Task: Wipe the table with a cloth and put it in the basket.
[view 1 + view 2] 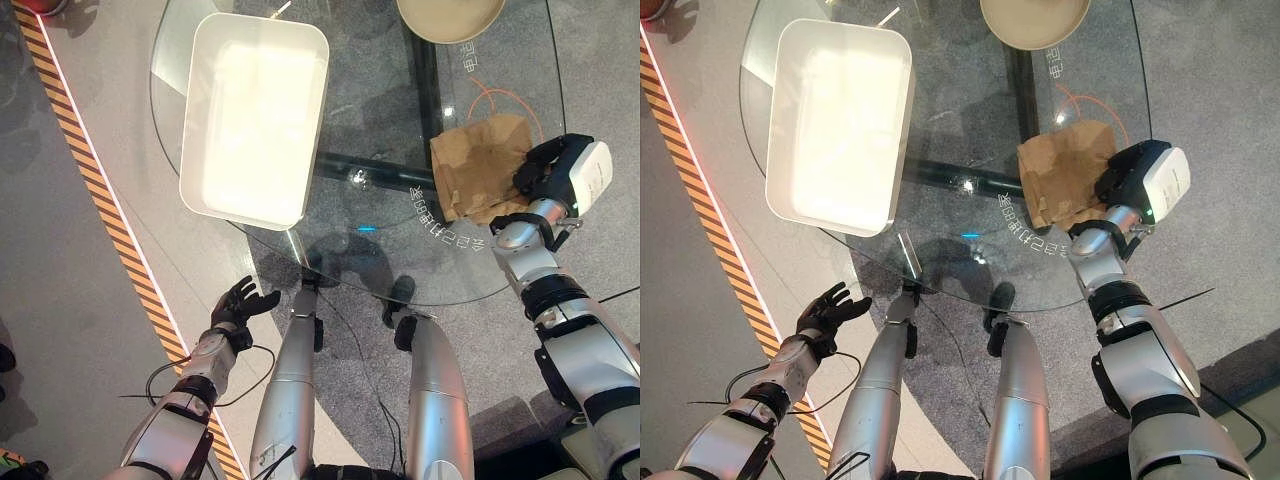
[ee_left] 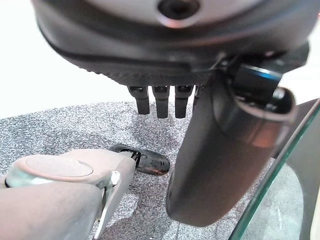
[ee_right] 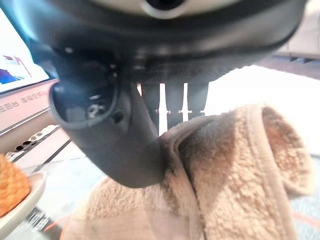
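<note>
Two hands, and they are doing different things. My right hand [image 1: 548,172] sits on the brown cloth [image 1: 480,165] at about three o'clock on the round glass table [image 1: 400,120]; in the right wrist view my thumb [image 3: 125,145] presses into the fleecy, nubbly fabric [image 3: 240,175] and a thick hemmed fold rises up against my fingers [image 3: 172,102], so I am pinching the cloth, which lies rumpled and flat-edged on the clear glass. My left hand [image 1: 238,303] hangs off the table at about seven o'clock, above the speckled grey floor, fingers spread and relaxed, holding nothing. The white basket [image 1: 300,120], a smooth rectangular tub with rounded corners, stands at about ten o'clock, well apart from the cloth. A round beige bowl [image 1: 450,25] sits at about one o'clock.
</note>
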`<state>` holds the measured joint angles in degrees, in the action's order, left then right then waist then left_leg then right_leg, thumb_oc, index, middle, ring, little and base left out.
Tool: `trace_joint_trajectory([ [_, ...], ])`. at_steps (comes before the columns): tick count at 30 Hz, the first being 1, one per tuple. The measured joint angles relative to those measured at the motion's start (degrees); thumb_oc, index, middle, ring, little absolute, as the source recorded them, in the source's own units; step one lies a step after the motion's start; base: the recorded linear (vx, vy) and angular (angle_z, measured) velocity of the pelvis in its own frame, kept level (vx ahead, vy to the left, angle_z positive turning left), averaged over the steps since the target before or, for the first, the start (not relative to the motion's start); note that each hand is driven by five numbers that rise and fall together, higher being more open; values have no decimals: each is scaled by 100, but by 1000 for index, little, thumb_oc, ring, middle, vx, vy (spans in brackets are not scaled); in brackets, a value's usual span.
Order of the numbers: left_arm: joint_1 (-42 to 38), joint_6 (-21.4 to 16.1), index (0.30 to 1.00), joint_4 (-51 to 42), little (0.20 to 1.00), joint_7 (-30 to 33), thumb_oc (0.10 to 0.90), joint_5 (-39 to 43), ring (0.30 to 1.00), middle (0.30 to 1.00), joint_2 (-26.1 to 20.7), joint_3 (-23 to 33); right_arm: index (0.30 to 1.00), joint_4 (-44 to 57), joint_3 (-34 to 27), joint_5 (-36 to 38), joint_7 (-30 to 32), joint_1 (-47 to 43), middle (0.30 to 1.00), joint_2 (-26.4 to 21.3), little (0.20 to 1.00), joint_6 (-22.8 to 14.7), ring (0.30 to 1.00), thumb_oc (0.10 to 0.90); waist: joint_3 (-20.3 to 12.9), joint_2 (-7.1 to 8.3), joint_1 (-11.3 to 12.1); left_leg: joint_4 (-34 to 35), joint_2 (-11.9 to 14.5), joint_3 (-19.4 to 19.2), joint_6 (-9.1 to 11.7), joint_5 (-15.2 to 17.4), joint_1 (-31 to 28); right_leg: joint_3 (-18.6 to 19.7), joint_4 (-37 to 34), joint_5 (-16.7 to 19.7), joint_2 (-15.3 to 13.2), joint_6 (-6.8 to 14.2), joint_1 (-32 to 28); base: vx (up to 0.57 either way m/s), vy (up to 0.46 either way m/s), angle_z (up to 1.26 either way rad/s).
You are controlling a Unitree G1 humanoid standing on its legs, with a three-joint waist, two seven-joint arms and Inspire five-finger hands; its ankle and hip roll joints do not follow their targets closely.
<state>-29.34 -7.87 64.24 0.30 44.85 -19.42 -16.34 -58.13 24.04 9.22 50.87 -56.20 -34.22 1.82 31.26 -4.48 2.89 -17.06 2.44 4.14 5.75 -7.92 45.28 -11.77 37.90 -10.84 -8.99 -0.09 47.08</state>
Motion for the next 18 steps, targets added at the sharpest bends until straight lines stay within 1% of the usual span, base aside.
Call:
trace_joint_trajectory([
  [5,-33,6,900,3,900,-123,800,59,900,900,-33,1,300,-39,-67,221,84,-10,300,-39,200,-67,300,100,1,3,-7,1,-3,-13,-4,3,0,13,-22,22,1,15,-4,0,0,0],
  [11,-44,24,900,4,900,-126,800,62,900,900,-175,1,300,-35,-76,221,132,-10,300,-39,200,-105,300,100,7,15,-19,6,-3,-14,-12,8,0,14,-36,28,2,17,-5,0,0,0],
  [18,-49,32,900,1,900,-124,800,68,900,900,-188,3,300,114,-115,222,145,-10,300,-38,200,-104,300,100,7,17,-52,8,-6,-15,-9,5,42,15,-109,58,16,43,-4,0,0,0],
])
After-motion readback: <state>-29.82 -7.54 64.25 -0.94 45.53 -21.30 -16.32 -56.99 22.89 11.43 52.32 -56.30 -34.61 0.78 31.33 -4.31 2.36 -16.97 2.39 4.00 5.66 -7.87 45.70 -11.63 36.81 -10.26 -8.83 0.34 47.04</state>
